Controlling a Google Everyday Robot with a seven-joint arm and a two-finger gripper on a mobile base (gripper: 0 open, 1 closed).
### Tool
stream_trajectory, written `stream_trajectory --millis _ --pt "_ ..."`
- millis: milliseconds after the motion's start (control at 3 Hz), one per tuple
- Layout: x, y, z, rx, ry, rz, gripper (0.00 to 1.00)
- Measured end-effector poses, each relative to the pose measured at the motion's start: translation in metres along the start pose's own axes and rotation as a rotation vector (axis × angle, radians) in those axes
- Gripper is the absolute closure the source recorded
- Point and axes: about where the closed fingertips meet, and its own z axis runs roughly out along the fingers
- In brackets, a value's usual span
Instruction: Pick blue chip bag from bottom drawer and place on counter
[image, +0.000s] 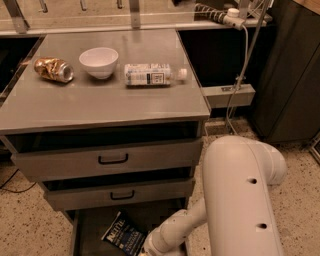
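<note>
The blue chip bag (122, 234) lies flat on the floor of the open bottom drawer (90, 231), its white lettering facing up. My white arm (240, 200) reaches down from the right. Its wrist and gripper (151, 248) sit at the picture's lower edge, right beside the bag's right side. The lower part of the gripper is cut off by the frame. The counter (100, 102) is the grey top of the cabinet above.
On the counter stand a crushed gold can (53, 69), a white bowl (99, 61) and a water bottle (152, 74) lying on its side. The two upper drawers (112, 159) are slightly open above the bottom one. A cable and power strip (227, 92) hang at the right.
</note>
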Motion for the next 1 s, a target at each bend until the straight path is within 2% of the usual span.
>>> stream_trajectory --millis 333,667,1000 --pt "0.0 0.0 0.0 0.0 0.0 0.0 0.0" --pt "-0.012 -0.006 0.022 0.005 -0.047 0.021 0.0" --pt "-0.039 -0.023 0.043 0.049 -0.144 0.025 0.0"
